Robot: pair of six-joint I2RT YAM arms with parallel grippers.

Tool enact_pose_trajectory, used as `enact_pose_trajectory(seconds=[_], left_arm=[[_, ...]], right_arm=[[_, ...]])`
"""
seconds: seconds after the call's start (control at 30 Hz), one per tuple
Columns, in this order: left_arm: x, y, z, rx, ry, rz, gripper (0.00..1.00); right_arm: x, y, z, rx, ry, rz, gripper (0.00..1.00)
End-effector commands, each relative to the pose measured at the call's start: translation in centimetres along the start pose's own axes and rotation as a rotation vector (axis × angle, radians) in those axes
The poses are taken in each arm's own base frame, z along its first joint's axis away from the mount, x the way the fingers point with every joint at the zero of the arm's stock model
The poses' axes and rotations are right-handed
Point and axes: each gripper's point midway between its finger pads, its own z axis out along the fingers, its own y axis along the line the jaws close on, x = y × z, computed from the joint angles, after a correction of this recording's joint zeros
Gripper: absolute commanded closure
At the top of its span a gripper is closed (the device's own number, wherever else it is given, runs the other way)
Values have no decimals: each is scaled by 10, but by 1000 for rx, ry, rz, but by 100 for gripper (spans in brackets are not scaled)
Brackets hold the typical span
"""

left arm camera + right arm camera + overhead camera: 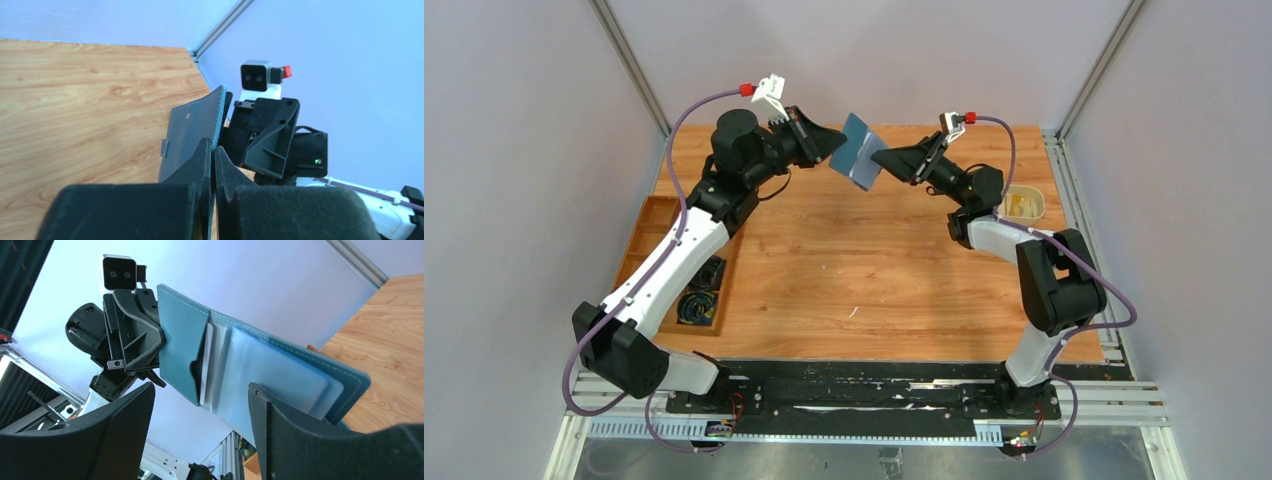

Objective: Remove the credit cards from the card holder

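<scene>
The blue card holder (861, 150) hangs unfolded in the air above the back of the table. My left gripper (834, 150) is shut on one edge of it, and in the left wrist view the fingertips (214, 150) pinch the thin holder (192, 130) edge-on. My right gripper (884, 158) faces it from the other side, open (201, 386), with nothing held. The right wrist view shows the holder's inside (280, 365), where a whitish credit card (206, 365) sits in the left pocket with its edge showing. The holder's lower edge lies just beyond the right gripper's fingertips.
A cream oval dish (1036, 203) with something yellow in it stands at the back right, beside the right arm. A brown wooden compartment tray (649, 225) lies along the table's left edge under the left arm. Grey walls and metal frame posts close in the back.
</scene>
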Motion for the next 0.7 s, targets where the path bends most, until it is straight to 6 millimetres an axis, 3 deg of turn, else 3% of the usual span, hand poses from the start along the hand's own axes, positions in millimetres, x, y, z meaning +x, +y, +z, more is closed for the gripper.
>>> enact_pose_trajectory(seconds=[0.0, 0.3, 0.67], left_arm=[[-21, -18, -2, 77, -79, -29, 100], [-20, -15, 3, 83, -81, -45, 100], [-15, -16, 8, 125, -58, -84, 100]], right_arm=[[-8, 46, 8, -168, -20, -29, 28], [3, 69, 16, -225, 25, -50, 29], [2, 75, 27, -254, 36, -46, 30]])
